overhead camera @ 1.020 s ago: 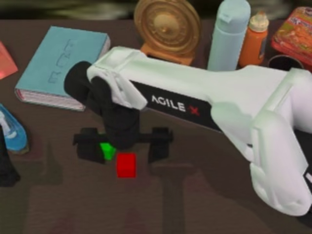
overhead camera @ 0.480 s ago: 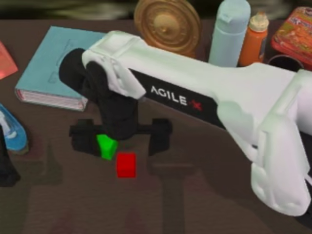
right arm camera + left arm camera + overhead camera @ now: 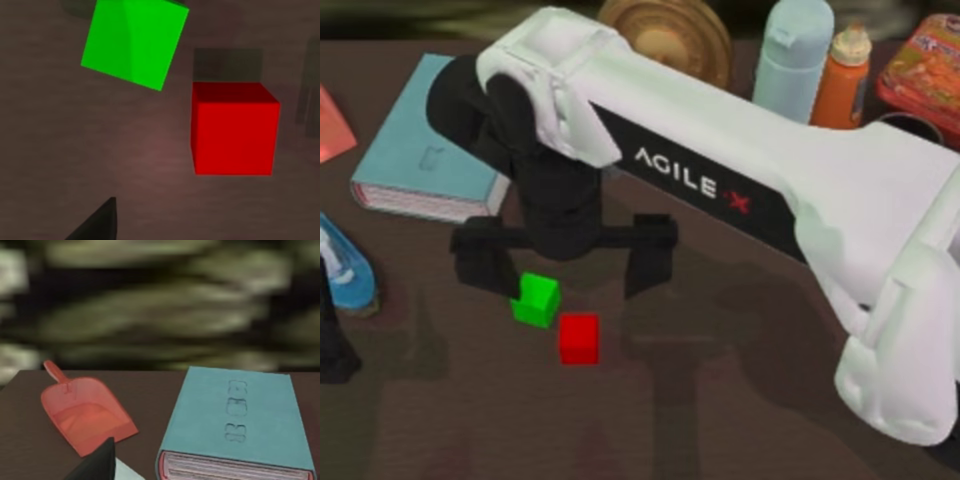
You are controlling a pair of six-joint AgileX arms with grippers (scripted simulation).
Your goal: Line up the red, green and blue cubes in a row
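- While you read the top view, take the red cube as your landmark: the green cube sits on the bench just up and to the left of it, apart and turned askew.
- A second ago the green cube was tucked under the right gripper; now the gripper has risen clear and the cube lies free below it.
- You can see its jaws spread wide apart, holding nothing.
- That reads as a release: green is placed beside red, though in the right wrist view the green cube is not squared to the red cube.
- No blue cube shows in any view, so the row lacks its third piece.
- Your left arm stays parked at the bench's left edge, in front of the teal book; its jaws cannot be judged.
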